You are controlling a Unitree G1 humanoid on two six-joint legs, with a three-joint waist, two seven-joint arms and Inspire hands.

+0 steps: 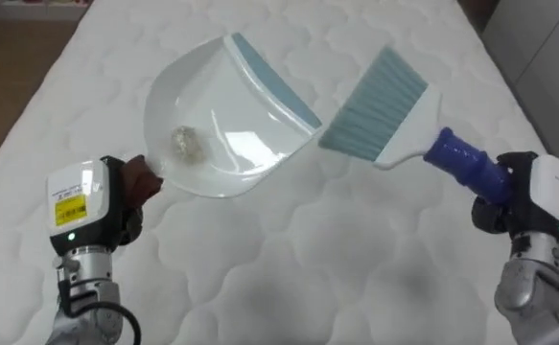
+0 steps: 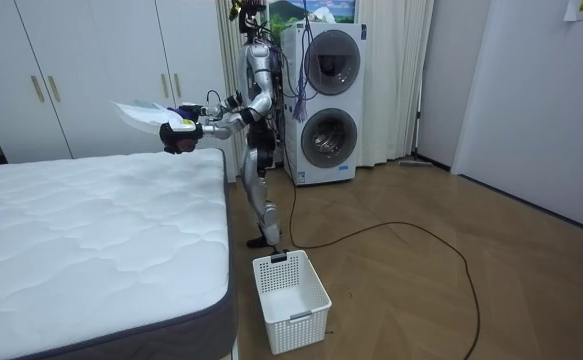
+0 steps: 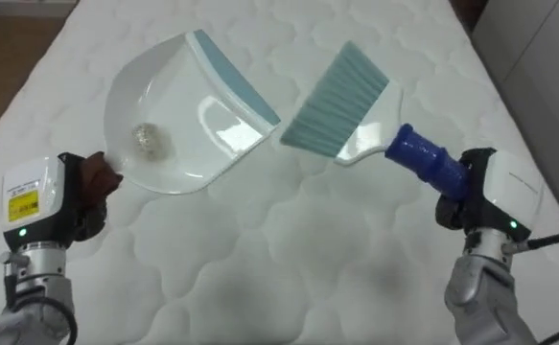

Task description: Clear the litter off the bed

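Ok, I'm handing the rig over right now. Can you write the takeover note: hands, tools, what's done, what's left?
Left hand: shut on the handle of the dustpan, which is held up above the mattress.
Right hand: shut on the blue handle of the brush, bristles close to the pan's lip.
Done: a small crumpled scrap lies inside the dustpan; no other litter shows on the mattress in the eye views.
Left: probably tip the pan into the white basket on the floor by the bed's corner.
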